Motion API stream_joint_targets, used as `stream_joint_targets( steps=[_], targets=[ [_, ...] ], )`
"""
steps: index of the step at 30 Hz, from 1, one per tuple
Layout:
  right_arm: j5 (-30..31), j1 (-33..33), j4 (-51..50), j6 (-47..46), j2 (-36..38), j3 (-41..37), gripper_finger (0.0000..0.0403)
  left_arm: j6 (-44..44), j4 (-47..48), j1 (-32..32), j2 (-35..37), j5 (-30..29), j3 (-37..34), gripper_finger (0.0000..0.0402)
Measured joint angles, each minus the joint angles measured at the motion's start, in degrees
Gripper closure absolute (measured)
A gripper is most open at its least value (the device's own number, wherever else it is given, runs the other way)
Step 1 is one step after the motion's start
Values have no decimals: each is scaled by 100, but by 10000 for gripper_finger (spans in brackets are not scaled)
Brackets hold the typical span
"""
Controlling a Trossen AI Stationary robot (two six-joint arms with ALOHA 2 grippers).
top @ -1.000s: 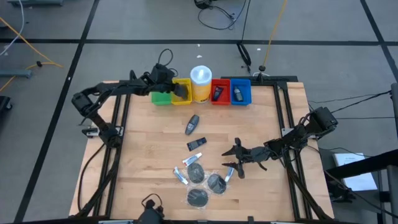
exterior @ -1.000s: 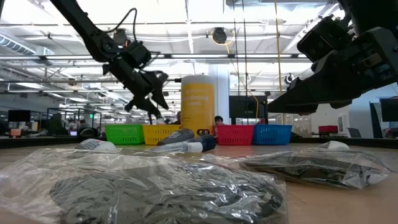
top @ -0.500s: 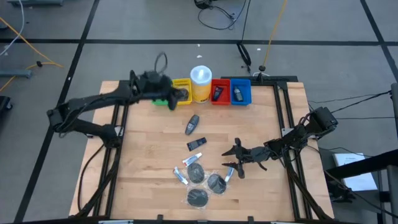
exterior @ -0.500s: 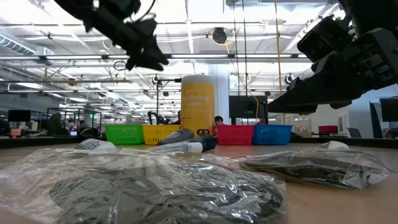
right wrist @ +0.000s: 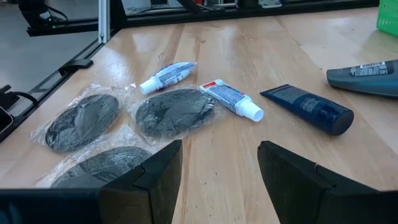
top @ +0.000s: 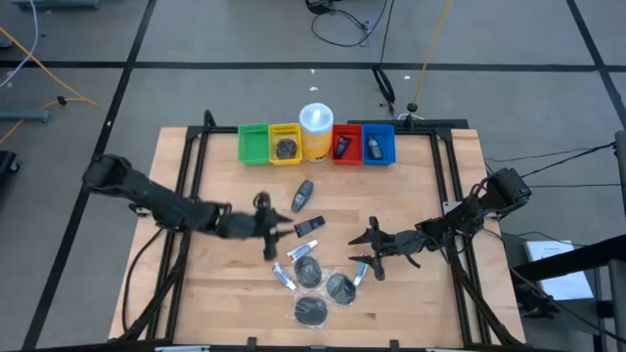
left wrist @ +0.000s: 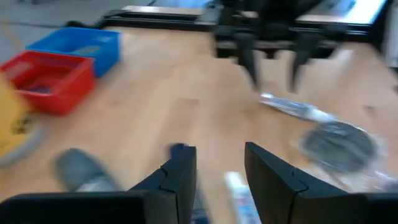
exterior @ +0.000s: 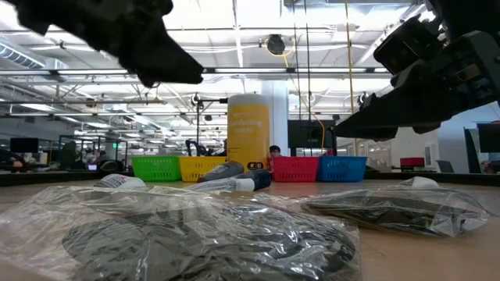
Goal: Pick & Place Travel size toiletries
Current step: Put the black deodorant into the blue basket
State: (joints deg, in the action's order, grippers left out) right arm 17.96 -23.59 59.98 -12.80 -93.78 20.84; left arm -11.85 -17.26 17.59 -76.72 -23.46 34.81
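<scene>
L gripper (top: 277,233) open, empty, mid-bench beside the dark blue tube (top: 308,227). R gripper (top: 364,248) open, empty, just right of the bagged discs (top: 324,289) and white tubes (top: 284,277) near front edge. Grey bottle and dark blue tube between cluster and bins (top: 317,144).

The left arm reaches well above the tabletop (top: 411,186) toward its middle, its claw (top: 273,235) spread apart and empty. The right arm stretches in from the right edge, its claw (top: 364,252) likewise parted, holding nothing.
</scene>
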Motion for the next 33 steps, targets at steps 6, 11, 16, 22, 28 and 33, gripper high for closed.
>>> stream_joint_targets(
  steps=[6,11,16,22,28,33],
  targets=[
    [-1,0,92,112,0,-2,202,272,-1101,355,-704,485,-233,270],
    [-4,-5,55,151,0,0,202,879,-1790,259,-1210,406,-237,270],
    [181,-83,-452,151,338,-4,202,745,-2482,-13,-1711,338,-193,270],
    [1045,-356,-1859,149,1274,-4,202,1164,-1951,-217,-1792,-380,172,258],
    [1409,-573,-2791,-77,1826,-4,202,615,-132,-462,-1493,-1321,870,172],
    [1758,-895,-4129,-778,2562,-7,202,-821,1544,-711,-1426,-1561,1372,99]
  ],
)
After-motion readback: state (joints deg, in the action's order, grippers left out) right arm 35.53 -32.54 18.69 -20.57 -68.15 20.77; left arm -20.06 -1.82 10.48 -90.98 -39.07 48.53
